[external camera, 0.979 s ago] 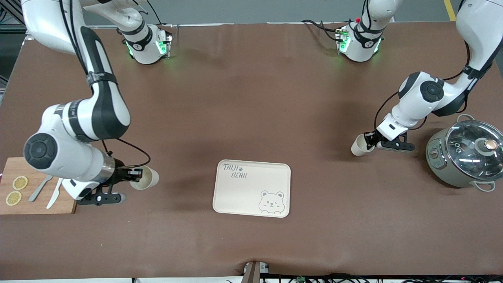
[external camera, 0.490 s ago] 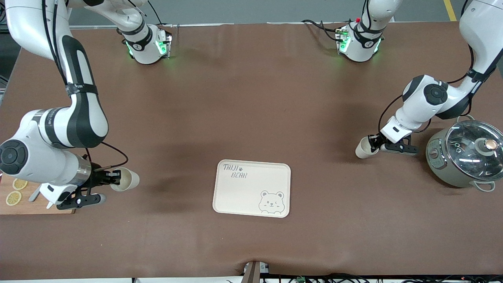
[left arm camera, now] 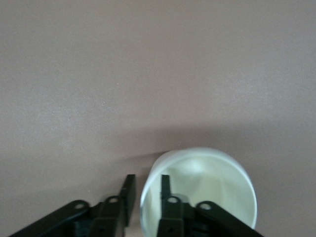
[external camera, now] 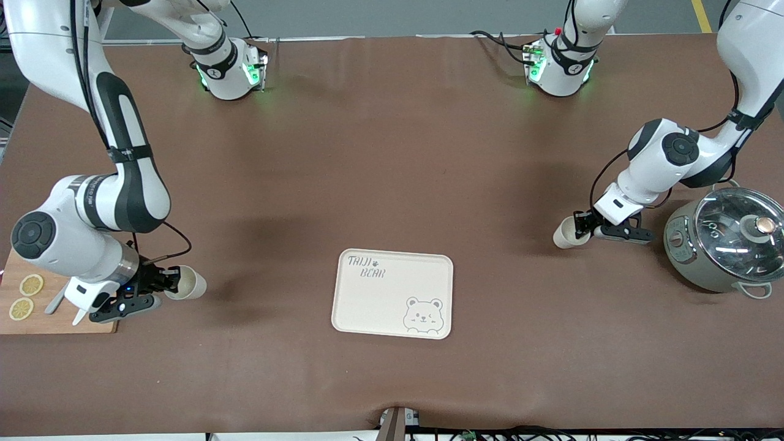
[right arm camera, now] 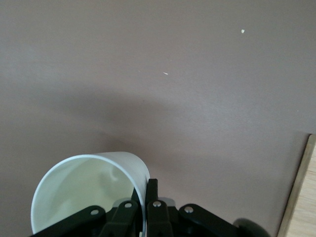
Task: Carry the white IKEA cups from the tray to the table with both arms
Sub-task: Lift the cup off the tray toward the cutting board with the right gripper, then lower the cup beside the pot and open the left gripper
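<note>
Two white IKEA cups show. My right gripper [external camera: 170,283] is shut on the wall of one cup [external camera: 191,283] and holds it tilted, low over the table beside the cutting board. In the right wrist view the fingers [right arm camera: 152,190] pinch that cup's [right arm camera: 79,187] rim. My left gripper [external camera: 579,225] is at the other cup [external camera: 562,236], between the tray and the pot. In the left wrist view it [left arm camera: 147,182] straddles this cup's [left arm camera: 207,187] wall, one finger inside, one outside, with a gap showing.
A cream bear tray [external camera: 392,269] lies mid-table, nearer the front camera. A steel pot with a glass lid [external camera: 729,245] stands at the left arm's end. A wooden cutting board [external camera: 37,318] with lemon slices [external camera: 30,285] and cutlery [external camera: 61,294] lies at the right arm's end.
My right gripper has carried its cup away from the tray toward the cutting board and lower. My left gripper has shifted slightly toward the pot; its cup has barely moved.
</note>
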Robot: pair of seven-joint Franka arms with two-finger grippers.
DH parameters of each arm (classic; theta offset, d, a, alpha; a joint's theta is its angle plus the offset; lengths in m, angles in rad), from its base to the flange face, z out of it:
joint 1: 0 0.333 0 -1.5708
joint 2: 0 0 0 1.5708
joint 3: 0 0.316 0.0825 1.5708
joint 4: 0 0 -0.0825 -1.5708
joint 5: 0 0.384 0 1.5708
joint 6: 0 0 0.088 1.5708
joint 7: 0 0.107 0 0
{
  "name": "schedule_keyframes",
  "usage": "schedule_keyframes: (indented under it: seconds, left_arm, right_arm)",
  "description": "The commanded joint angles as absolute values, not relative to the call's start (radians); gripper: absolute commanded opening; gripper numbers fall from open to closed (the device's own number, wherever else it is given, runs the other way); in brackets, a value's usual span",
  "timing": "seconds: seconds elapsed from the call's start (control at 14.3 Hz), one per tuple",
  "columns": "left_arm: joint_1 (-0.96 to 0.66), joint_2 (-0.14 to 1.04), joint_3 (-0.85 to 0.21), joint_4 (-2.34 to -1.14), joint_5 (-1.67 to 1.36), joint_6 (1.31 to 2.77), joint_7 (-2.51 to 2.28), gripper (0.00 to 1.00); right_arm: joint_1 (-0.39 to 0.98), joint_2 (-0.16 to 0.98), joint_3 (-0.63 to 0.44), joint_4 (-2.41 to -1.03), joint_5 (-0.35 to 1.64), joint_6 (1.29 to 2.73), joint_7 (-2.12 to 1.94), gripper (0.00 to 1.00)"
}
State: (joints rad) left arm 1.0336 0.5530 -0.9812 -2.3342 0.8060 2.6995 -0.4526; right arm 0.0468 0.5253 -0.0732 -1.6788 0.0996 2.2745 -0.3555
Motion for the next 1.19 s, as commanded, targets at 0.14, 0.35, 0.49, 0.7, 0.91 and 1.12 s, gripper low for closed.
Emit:
schedule_keyframes:
  seconds: [0.14, 0.35, 0.49, 0.7, 0.91, 1.12]
  left_arm:
    - [0.974, 0.537, -0.995, -2.26, 0.831, 2.548, -0.511, 1.0]
    - [0.977, 0.511, -1.028, -2.247, 0.796, 2.487, -0.509, 1.0]
    - [0.985, 0.506, -1.061, -2.23, 0.767, 2.427, -0.508, 1.0]
    - [1.076, 0.505, -1.19, -2.191, 0.71, 2.294, -0.492, 1.0]
    - [1.12, 0.517, -1.288, -2.09, 0.645, 2.13, -0.474, 1.0]
    - [1.109, 0.518, -1.31, -1.967, 0.582, 2.004, -0.427, 1.0]
  right_arm:
    - [0.003, 0.479, -0.054, -1.781, 0.094, 2.357, -0.408, 0.0]
    - [0.005, 0.48, -0.052, -1.818, 0.094, 2.422, -0.414, 0.0]
    - [0.005, 0.482, -0.052, -1.827, 0.097, 2.442, -0.414, 0.0]
    - [0.008, 0.491, -0.051, -1.832, 0.1, 2.477, -0.414, 0.0]
    - [0.008, 0.508, -0.049, -1.836, 0.1, 2.506, -0.414, 0.0]
    - [0.009, 0.518, -0.049, -1.853, 0.1, 2.554, -0.414, 0.0]
